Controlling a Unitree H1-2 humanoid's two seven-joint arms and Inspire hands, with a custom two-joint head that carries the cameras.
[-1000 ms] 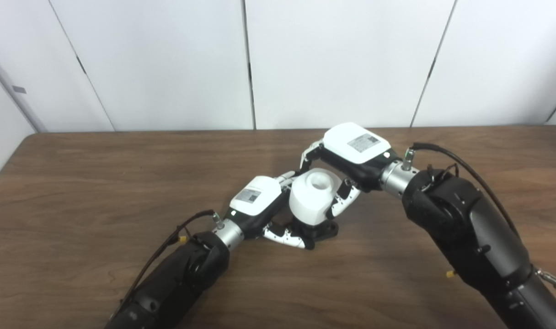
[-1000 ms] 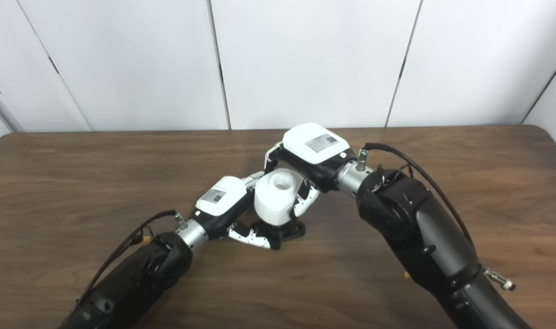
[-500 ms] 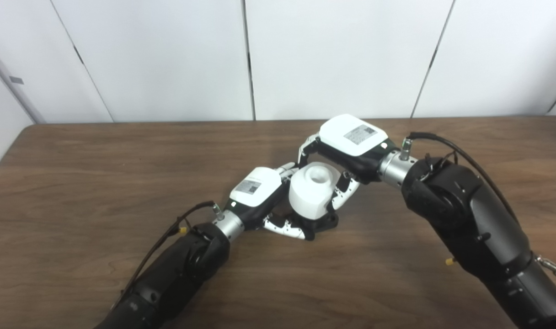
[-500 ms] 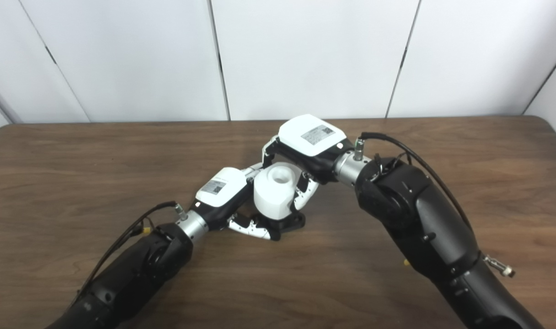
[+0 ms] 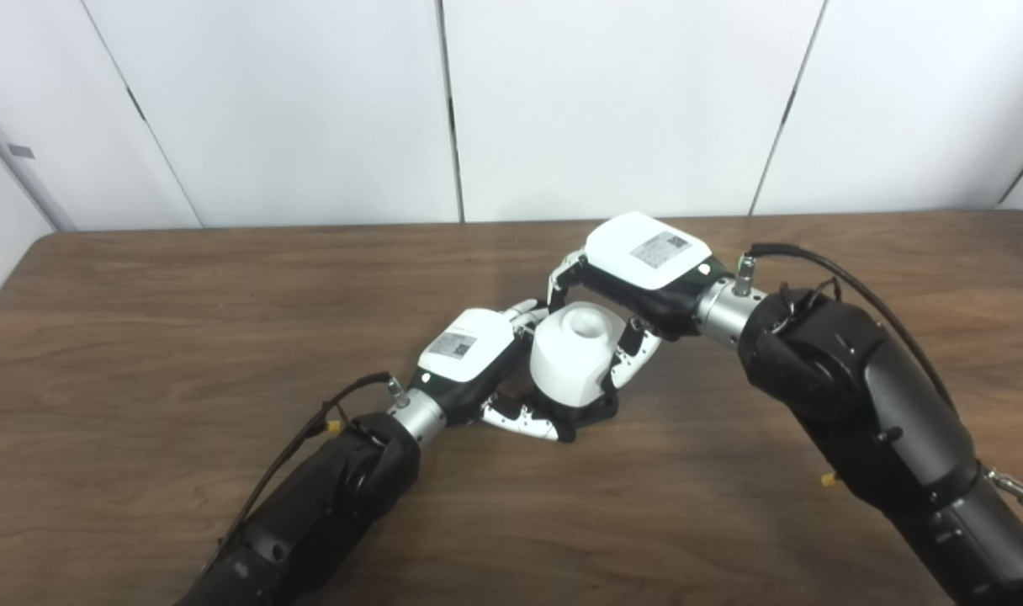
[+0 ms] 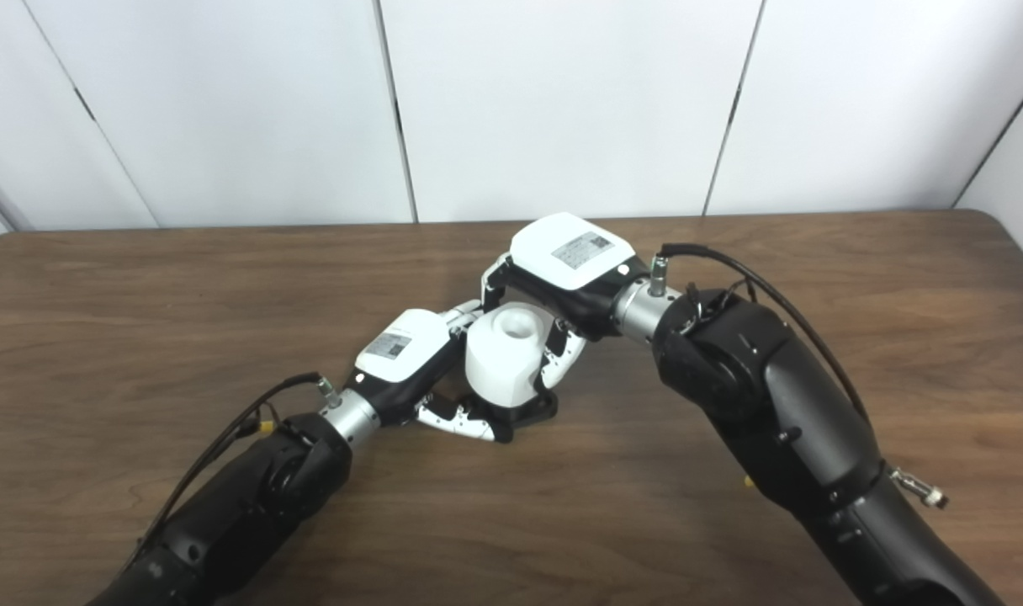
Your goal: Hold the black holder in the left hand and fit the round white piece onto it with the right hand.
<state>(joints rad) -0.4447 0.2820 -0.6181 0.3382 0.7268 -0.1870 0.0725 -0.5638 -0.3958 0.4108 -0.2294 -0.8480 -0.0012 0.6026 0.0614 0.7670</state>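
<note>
The round white piece [image 5: 572, 358] sits upright on the black holder [image 5: 596, 411], which rests on the wooden table near its middle. It has a round hollow in its top. My left hand [image 5: 469, 362] is closed around the holder's base from the left, its fingers [image 5: 524, 419] curled under the front. My right hand [image 5: 638, 273] reaches over from the right and is closed on the white piece, with fingers [image 5: 629, 362] on its right side and behind it. In the right eye view the white piece [image 6: 505, 353] and holder [image 6: 535, 409] show the same way.
The brown wooden table [image 5: 183, 337] extends to both sides and ends at a white panelled wall [image 5: 612, 101] at the back. My two black forearms [image 5: 856, 396] cross the near half of the table.
The camera has shifted, so the whole picture sits a little higher and left. Both hands keep the same hold; the white piece looks slightly lower on the holder.
</note>
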